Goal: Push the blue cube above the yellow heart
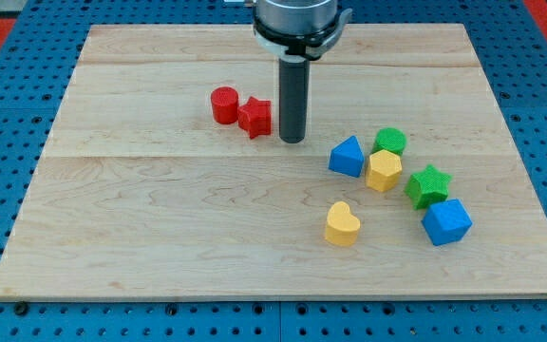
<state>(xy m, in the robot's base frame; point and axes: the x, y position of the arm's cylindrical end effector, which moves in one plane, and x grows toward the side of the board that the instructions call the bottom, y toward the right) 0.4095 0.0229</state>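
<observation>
1. Wooden board (160,218) on a blue pegboard, seen from the near edge, with eight small blocks and one dark rod.
2. No gripper here, so nothing to open, close or clamp: only my tip (292,141), resting on the board just right of the red star (254,116), perhaps touching it.
3. Two blue blocks, shapes easy to tell apart. Likely target: the blue cube (446,222), near right, just beside and nearer than the green star (427,184). The other blue block (347,156) sits mid-right, just left of the yellow hexagon (384,170).
4. Yellow heart (342,224) alone, nearer than the cluster, left of the blue cube and apart from it.
5. Step in hand, as judged: approach not yet made. Tip well apart from the blue cube, with the cluster between.
6. Next move, as judged: bring the tip round to the cube's right and near side, then push left and farther until the cube sits beyond the heart. Crowded there; risk of nudging the hexagon or the other blue block.
7. Count: two red (a red cylinder (223,104) and the star), two blue, two green (the star and a green cylinder (389,142)), two yellow.
</observation>
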